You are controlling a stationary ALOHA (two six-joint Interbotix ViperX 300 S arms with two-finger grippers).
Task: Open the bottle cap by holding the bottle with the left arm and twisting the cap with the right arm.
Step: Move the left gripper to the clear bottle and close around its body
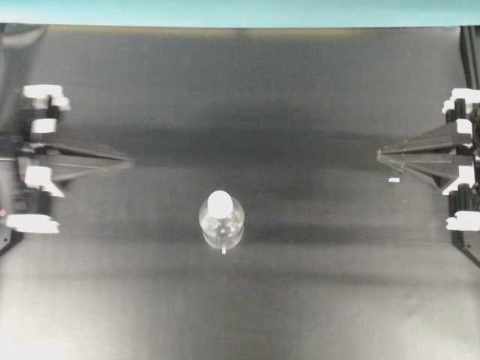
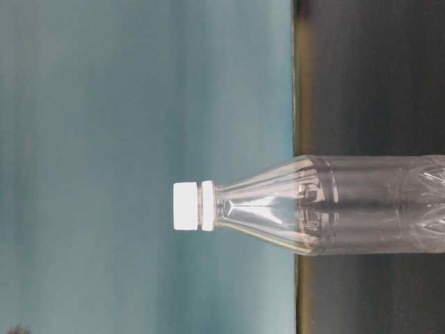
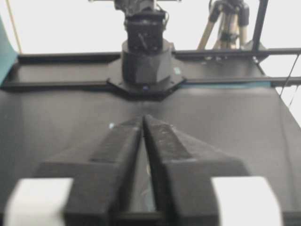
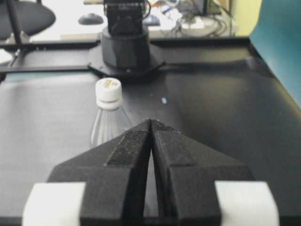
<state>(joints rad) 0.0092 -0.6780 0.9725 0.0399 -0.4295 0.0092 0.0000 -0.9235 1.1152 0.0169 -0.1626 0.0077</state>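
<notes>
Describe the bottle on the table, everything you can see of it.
The bottle is small, of clear plastic, and looks empty. It has a round body, sloping ribbed shoulders, moulded patterning lower down and a narrow neck with a collar ring. The white bottle cap is on it. It stands upright on the black table, near the middle. Nothing else touches it: the left gripper and right gripper are far off at the sides.

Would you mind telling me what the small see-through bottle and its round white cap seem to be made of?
The small see-through bottle looks like thin clear plastic, glossy: moulded ribs and highlights show. Its round white cap seems opaque matte plastic, probably, with a separate ring below.
</notes>
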